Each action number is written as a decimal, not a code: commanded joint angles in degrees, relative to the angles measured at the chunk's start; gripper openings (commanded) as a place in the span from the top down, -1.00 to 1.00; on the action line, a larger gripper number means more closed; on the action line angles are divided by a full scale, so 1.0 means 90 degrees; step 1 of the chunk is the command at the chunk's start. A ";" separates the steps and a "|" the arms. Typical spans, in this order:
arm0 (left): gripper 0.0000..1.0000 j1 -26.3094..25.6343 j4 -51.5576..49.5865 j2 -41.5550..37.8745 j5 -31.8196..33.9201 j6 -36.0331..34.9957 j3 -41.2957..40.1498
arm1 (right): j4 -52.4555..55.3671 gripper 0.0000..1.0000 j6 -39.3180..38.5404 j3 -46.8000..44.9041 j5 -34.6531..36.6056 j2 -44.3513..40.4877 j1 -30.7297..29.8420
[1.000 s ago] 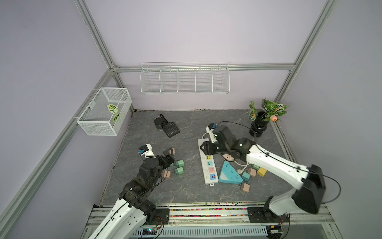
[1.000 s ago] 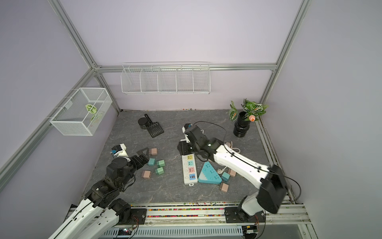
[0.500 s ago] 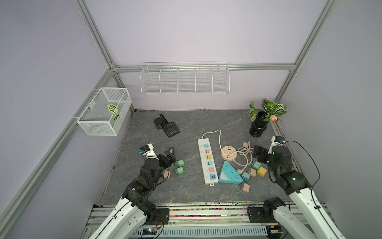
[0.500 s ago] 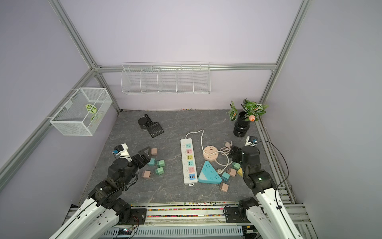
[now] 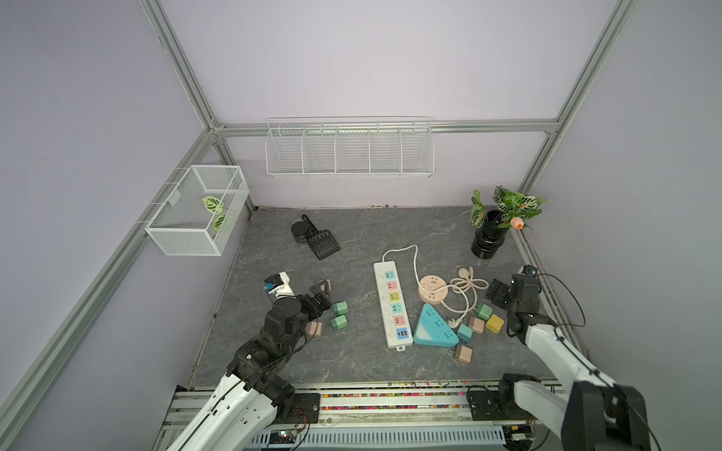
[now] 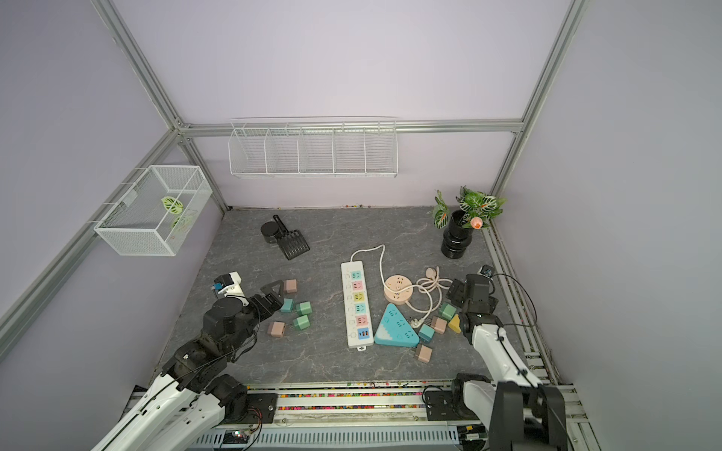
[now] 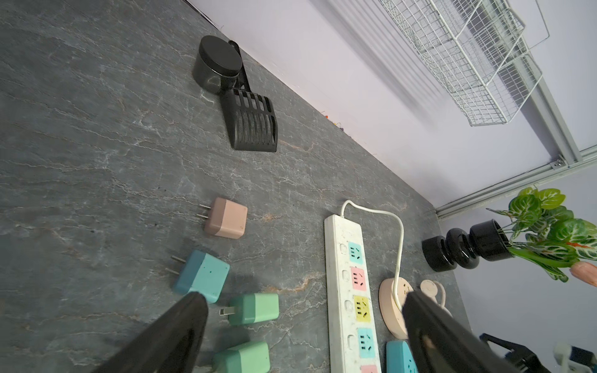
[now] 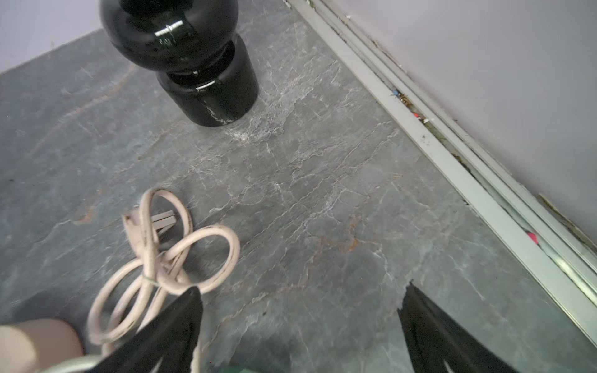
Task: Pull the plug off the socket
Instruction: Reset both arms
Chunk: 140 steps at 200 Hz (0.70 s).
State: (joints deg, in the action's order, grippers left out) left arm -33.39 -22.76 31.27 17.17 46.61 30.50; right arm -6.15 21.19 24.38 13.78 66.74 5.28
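Socket strip (image 5: 392, 304), long white plastic

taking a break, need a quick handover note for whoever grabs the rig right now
Left gripper: open, empty, over the loose plugs left of the white power strip.
Right gripper: open, empty, on the right side by the pink cord bundle.
Done: no plug shows seated in the strip, the round pink socket or the blue triangular socket. Plugs lie loose on both sides.
Left: seemingly nothing to pull; check the sockets up close first.
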 commanded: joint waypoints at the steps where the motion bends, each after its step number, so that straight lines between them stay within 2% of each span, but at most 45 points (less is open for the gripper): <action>1: -1.00 0.0028 -0.0415 0.0051 0.0313 -0.0314 0.0332 | -0.2565 -0.96 -0.0541 -0.0113 -0.0080 0.0901 -0.0208; 11: -1.00 0.0027 -0.0481 0.0070 0.0474 -0.0493 0.0414 | -0.3637 -0.96 -0.1362 -0.0199 -0.0720 0.1282 -0.0309; 21: -1.00 0.0023 -0.0528 0.0099 0.0650 -0.0706 0.0499 | -0.3888 -0.95 -0.1673 -0.0167 -0.0558 0.1690 -0.0561; 34: -1.00 0.0028 -0.0493 0.0173 0.0892 -0.1113 0.0560 | -0.6126 -0.95 -0.2097 -0.0585 -0.1090 0.2741 -0.0662; 47: -1.00 0.0037 -0.0350 0.0286 0.1220 -0.1556 0.0576 | -0.4058 -0.93 -0.1950 -0.0138 -0.0756 0.2078 -0.0686; 60: -1.00 0.0074 -0.0024 0.0453 0.1465 -0.2088 0.0514 | -0.5596 -0.94 -0.2021 -0.0428 -0.0762 0.2613 -0.0692; 74: -1.00 0.0313 0.0600 0.0694 0.1738 -0.2761 0.0332 | -0.4153 -0.96 -0.1936 -0.0091 -0.0667 0.2173 -0.0694; 92: -1.00 0.1046 0.1304 0.1193 0.1576 -0.3204 0.0174 | -0.5355 -0.96 -0.2051 -0.0383 -0.0721 0.2536 -0.0713; 114: -1.00 0.2215 0.2178 0.2102 0.0800 -0.3539 0.0031 | -0.4345 -0.97 -0.1985 -0.0142 -0.0659 0.2223 -0.0723; 123: -1.00 0.2632 0.2490 0.2549 0.0504 -0.3657 0.0000 | -0.4595 -0.97 -0.2021 -0.0207 -0.0680 0.2296 -0.0728; 140: -1.00 0.3131 0.2947 0.3477 0.0385 -0.3766 0.0077 | -0.4686 -0.97 -0.2046 -0.0231 -0.0666 0.2304 -0.0740</action>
State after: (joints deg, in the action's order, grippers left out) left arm -10.33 -5.54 54.30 25.04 18.00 31.81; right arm -47.66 3.77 22.31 7.64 88.07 -0.91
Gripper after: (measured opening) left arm 0.997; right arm 0.985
